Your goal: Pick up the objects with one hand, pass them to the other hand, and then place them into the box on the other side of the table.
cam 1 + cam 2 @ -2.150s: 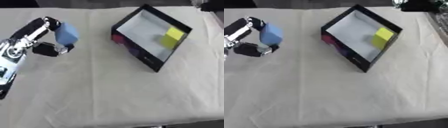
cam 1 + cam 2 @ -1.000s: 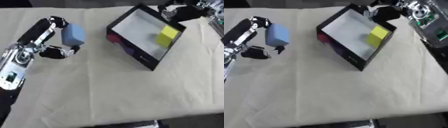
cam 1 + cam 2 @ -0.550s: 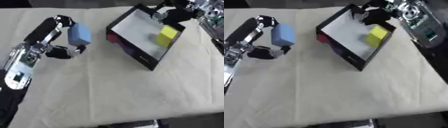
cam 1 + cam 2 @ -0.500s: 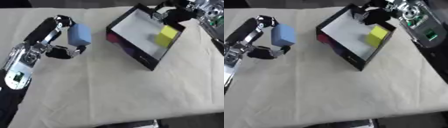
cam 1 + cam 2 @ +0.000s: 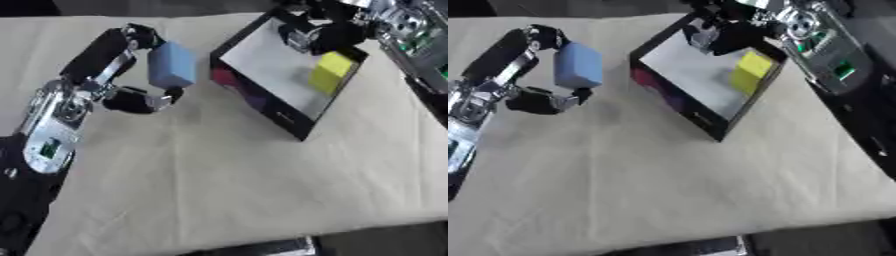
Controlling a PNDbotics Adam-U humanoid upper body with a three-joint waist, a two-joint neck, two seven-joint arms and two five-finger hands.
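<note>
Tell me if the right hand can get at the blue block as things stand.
Probably yes. The left hand holds the blue block up beside the box, its box-side face uncovered. The right hand hovers over the box's far end, with only the low box between them.

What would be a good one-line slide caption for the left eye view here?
The left hand holds a blue block above the cloth-covered table while the right hand hangs over the black box holding a yellow block.
</note>
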